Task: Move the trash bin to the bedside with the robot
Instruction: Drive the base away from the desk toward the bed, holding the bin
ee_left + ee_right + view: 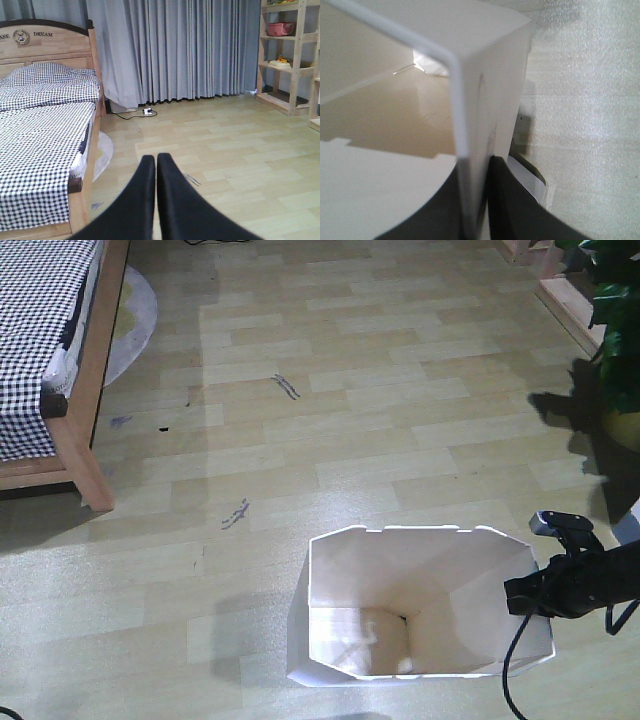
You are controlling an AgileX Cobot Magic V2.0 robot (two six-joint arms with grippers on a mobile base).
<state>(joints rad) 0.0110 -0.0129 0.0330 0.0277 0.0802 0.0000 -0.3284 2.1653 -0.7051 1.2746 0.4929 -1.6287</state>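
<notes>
In the left wrist view we are seeing the left claw (156,172) with its two black fingers pressed together, gripping nothing and hanging over the pale wooden floor (350,420). In the front view, far to the left of the trash bin (400,580) and beyond it, the bed (95,380) with its light wooden frame and black-and-white checked bedding is standing well apart from the bin, and a round rug (138,310) is lying just beside the frame. The bin is held up off the floor, its angular rim facing up and its cream-white inside showing. At the bin's right rim the right claw (520,598) is pinching the wall. In the right wrist view we are seeing one finger (430,215) inside that wall and the other outside it. Beyond the bin and to its right, a green potted plant (620,330) is standing.
</notes>
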